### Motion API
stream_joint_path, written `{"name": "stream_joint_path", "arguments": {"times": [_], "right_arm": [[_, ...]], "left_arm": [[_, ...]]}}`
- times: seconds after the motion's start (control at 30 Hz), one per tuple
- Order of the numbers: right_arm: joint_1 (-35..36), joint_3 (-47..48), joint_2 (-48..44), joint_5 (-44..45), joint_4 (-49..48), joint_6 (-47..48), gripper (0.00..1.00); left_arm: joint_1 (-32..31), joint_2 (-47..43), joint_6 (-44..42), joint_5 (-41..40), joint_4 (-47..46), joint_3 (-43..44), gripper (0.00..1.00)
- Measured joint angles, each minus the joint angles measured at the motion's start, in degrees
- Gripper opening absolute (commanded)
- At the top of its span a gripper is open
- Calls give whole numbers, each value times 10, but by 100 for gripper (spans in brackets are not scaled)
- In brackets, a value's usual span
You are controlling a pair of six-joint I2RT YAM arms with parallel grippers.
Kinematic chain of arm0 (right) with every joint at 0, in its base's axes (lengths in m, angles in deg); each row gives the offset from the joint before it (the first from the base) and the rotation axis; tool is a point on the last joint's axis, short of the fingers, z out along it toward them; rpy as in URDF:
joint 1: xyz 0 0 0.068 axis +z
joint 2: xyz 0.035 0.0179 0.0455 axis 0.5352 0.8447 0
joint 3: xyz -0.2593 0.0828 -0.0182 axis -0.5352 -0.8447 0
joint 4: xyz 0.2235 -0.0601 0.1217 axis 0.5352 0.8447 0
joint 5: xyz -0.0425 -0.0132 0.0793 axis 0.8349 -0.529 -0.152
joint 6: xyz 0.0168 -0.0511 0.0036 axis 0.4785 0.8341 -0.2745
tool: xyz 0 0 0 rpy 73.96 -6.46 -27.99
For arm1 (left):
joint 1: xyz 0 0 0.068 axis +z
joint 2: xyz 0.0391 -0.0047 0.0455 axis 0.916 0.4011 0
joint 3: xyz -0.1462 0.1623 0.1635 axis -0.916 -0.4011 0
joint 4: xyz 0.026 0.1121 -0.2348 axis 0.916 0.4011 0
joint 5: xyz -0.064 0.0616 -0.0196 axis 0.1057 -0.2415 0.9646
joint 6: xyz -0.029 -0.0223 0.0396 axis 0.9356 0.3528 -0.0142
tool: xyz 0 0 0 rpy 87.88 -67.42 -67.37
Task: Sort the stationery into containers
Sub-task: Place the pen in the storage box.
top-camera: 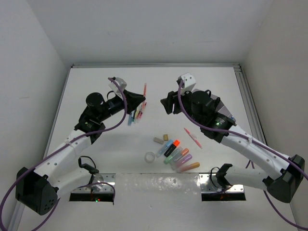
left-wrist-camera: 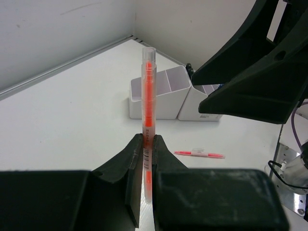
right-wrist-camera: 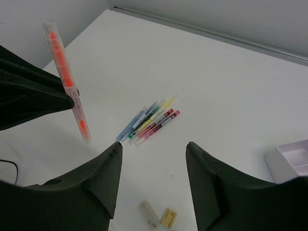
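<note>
**Orange pen clamped upright as two arms meet over the table**

From above, the matte black left claw (top-camera: 140,101) is clenched on a slim, translucent orange pen (top-camera: 145,90), held over the smooth white table (top-camera: 216,86). The right claw (top-camera: 166,103) faces it close by and stands released, jaws apart. A loose sheaf of thin coloured pens (top-camera: 136,114) lies on the table just beside the left claw. Nearer the arm bases, stubby pastel highlighters (top-camera: 177,153) lie side by side, with a clear tape ring (top-camera: 150,157) just beside them. Two small blocky erasers (top-camera: 159,140) sit near, and a pink pen (top-camera: 192,137) lies apart.

At the left wrist, two wedge-shaped black fingers pinch the orange pen's lower barrel at its barcode label. The pen stands upright, its clear casing showing an orange core. Behind it, the glossy pale organizer (left-wrist-camera: 163,94) rests on the table, its box-like compartments open-topped. The right claw's angular black shell fills the right side.

At the right wrist, broad tapered fingers are spread wide. The orange pen hangs tilted at upper left, the coloured pens fan out beyond, and a corner of the organizer shows at the right edge.
</note>
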Motion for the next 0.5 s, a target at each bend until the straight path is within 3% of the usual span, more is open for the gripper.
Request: {"name": "stream_joint_path", "arguments": {"times": [0.5], "right_arm": [[0,0,-17,15,3,2,55]], "left_arm": [[-5,0,0,-1,2,0,0]]}}
